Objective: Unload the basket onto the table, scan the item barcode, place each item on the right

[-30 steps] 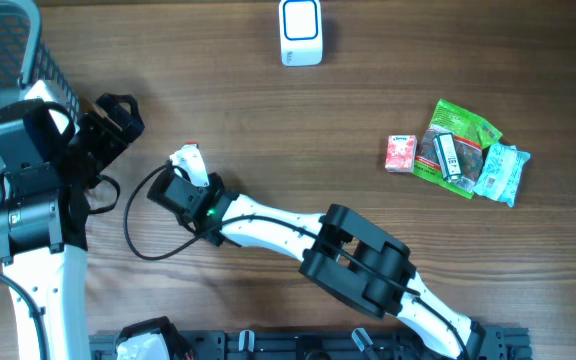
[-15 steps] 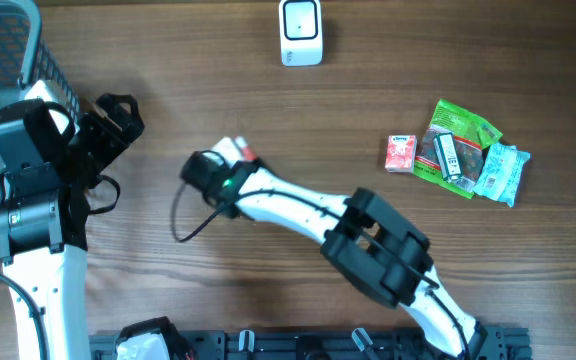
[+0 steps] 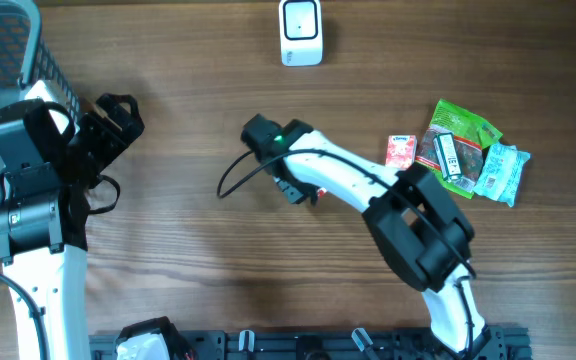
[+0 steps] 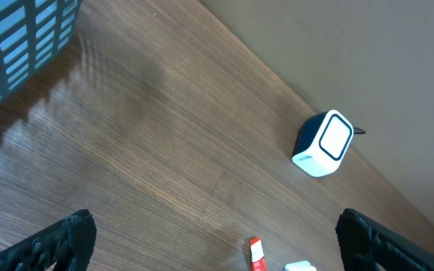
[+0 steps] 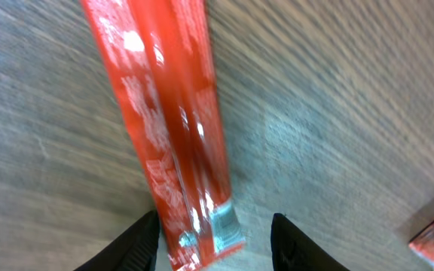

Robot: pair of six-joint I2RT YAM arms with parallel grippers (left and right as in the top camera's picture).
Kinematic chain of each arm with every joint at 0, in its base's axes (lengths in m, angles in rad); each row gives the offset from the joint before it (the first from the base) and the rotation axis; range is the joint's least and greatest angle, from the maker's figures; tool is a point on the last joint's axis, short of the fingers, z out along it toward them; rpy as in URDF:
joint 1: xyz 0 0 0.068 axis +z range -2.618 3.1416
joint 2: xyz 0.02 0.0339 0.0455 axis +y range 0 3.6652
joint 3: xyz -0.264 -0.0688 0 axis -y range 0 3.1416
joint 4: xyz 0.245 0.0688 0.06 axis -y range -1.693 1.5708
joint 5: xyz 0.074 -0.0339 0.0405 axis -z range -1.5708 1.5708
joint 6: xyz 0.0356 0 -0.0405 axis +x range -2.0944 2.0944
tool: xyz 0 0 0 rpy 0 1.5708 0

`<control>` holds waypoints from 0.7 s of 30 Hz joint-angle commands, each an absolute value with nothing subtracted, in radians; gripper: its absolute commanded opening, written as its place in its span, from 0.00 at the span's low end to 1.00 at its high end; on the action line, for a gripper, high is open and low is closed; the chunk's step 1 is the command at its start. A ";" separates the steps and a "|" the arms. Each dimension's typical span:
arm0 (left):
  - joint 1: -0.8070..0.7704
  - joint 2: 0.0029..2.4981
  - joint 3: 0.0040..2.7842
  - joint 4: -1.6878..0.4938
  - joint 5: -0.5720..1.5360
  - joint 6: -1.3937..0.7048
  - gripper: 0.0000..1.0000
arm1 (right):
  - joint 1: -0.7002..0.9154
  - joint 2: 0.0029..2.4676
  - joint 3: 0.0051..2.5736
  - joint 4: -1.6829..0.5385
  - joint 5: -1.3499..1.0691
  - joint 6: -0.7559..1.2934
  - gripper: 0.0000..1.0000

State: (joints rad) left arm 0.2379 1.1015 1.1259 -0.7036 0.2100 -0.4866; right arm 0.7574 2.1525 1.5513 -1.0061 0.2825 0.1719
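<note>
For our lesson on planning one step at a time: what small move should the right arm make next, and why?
Probably move the right end effector away, leaving the red packet on the table: the wrist view shows a gap beside one finger, so the packet looks free of the grip. The scanner stands well apart from it.

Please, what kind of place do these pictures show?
Probably a mock shop checkout on a wooden table: a white barcode scanner, a plastic basket, and packaged snacks.
</note>
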 commanded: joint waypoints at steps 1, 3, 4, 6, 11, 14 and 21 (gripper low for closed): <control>0.244 1.100 1.127 -0.701 0.212 -0.475 1.00 | 0.705 2.013 1.544 -0.995 0.107 0.120 0.50; 0.244 1.100 1.127 -0.701 0.212 -0.475 1.00 | 0.673 1.983 1.544 -0.995 0.039 0.084 0.53; 0.244 1.100 1.127 -0.701 0.212 -0.475 1.00 | 0.654 1.978 1.544 -0.997 0.028 0.078 0.53; 0.244 1.100 1.127 -0.701 0.212 -0.475 1.00 | 0.611 1.984 1.543 -1.003 0.027 0.078 0.53; 0.244 1.100 1.127 -0.701 0.212 -0.475 1.00 | 0.554 2.004 1.510 -0.976 0.028 0.078 0.53; 0.244 1.100 1.127 -0.701 0.212 -0.475 1.00 | 0.529 2.005 1.434 -0.899 0.027 0.090 0.53; 0.244 1.100 1.127 -0.701 0.212 -0.475 1.00 | 0.540 2.005 1.221 -0.726 -0.210 0.229 0.52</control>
State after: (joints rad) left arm 0.2379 1.1015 1.1259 -0.7040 0.2104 -0.4866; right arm 0.5274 1.9842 1.3006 -0.7708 -0.0212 0.1539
